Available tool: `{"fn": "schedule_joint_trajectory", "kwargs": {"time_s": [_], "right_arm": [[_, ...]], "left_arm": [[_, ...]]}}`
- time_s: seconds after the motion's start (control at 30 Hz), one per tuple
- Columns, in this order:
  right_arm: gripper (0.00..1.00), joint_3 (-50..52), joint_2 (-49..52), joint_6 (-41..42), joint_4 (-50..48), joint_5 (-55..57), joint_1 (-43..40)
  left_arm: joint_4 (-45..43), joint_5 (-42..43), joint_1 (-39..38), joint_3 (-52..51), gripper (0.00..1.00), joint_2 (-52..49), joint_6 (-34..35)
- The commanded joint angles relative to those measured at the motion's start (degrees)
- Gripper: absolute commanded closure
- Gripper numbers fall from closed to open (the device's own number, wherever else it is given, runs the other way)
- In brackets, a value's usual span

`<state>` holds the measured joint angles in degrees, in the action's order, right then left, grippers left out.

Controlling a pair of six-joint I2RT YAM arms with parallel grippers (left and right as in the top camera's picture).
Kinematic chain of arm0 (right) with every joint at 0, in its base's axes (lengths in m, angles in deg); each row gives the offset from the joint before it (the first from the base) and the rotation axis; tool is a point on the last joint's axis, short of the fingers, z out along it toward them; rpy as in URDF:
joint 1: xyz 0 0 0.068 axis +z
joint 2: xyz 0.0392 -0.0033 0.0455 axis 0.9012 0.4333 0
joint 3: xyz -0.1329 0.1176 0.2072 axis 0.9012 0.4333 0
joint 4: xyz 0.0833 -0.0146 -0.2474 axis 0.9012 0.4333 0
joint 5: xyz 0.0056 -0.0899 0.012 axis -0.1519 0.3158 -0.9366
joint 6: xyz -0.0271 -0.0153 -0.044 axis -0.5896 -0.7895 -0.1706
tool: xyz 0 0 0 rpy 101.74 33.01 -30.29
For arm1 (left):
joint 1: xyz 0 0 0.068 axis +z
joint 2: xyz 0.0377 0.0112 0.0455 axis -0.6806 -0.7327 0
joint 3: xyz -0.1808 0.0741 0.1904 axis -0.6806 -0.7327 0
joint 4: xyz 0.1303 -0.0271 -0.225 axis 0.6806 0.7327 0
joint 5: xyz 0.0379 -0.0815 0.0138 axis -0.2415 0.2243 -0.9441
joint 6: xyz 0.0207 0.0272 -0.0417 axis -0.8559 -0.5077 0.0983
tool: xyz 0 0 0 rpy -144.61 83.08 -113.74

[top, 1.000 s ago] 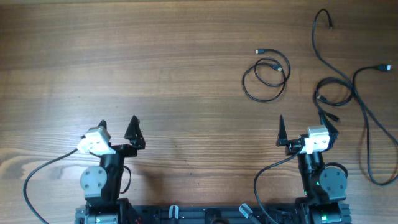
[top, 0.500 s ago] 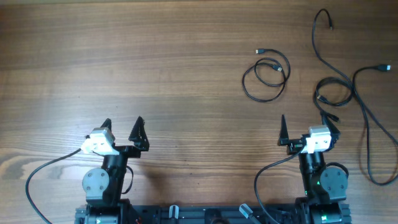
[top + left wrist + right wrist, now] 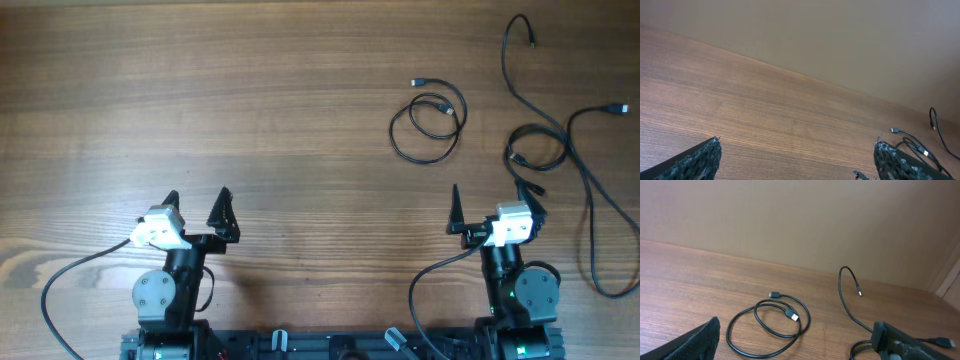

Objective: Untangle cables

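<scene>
A short black cable (image 3: 428,122) lies coiled in two loops at the right of the wooden table; it also shows in the right wrist view (image 3: 770,325), its silvery plug inside the loops. A longer black cable (image 3: 560,140) winds along the far right, looped near the right arm, with a free end (image 3: 850,287) curving up. My right gripper (image 3: 492,207) is open and empty, below the cables. My left gripper (image 3: 195,208) is open and empty at the lower left, far from them; cable ends show at the right edge of its view (image 3: 915,145).
The wooden table (image 3: 250,100) fills the view. A beige wall (image 3: 790,215) stands behind its far edge. The arm bases and a black rail (image 3: 330,345) sit along the near edge, with thick black arm wires trailing beside each base.
The left arm shifted slightly right and nearer the front edge between one second ago and half a second ago. Since then nothing has moved. The cables lie as before.
</scene>
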<state>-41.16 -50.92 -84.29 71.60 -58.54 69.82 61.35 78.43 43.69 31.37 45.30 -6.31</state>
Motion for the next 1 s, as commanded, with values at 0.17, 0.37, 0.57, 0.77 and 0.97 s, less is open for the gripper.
{"fn": "schedule_joint_trajectory", "kwargs": {"time_s": [0.17,0.37,0.57,0.77,0.97], "right_arm": [[0.0,0.07,-0.63,-0.7,-0.13,-0.96,-0.22],[0.0,0.07,-0.63,-0.68,-0.13,-0.96,-0.22],[0.0,0.07,-0.63,-0.7,-0.13,-0.96,-0.22],[0.0,0.07,-0.63,-0.7,-0.13,-0.96,-0.22],[0.0,0.07,-0.63,-0.68,-0.11,-0.96,-0.22]], "left_arm": [[0.33,-0.74,-0.22,-0.26,0.0,0.61,-1.16],[0.46,-3.34,-0.22,-0.26,0.0,0.61,-1.18],[0.46,-3.58,-0.22,-0.26,0.0,0.61,-1.2],[0.57,-3.96,-0.22,-0.26,0.01,0.61,-1.16],[0.5,-3.89,-0.22,-0.26,0.0,0.61,-1.18]]}}
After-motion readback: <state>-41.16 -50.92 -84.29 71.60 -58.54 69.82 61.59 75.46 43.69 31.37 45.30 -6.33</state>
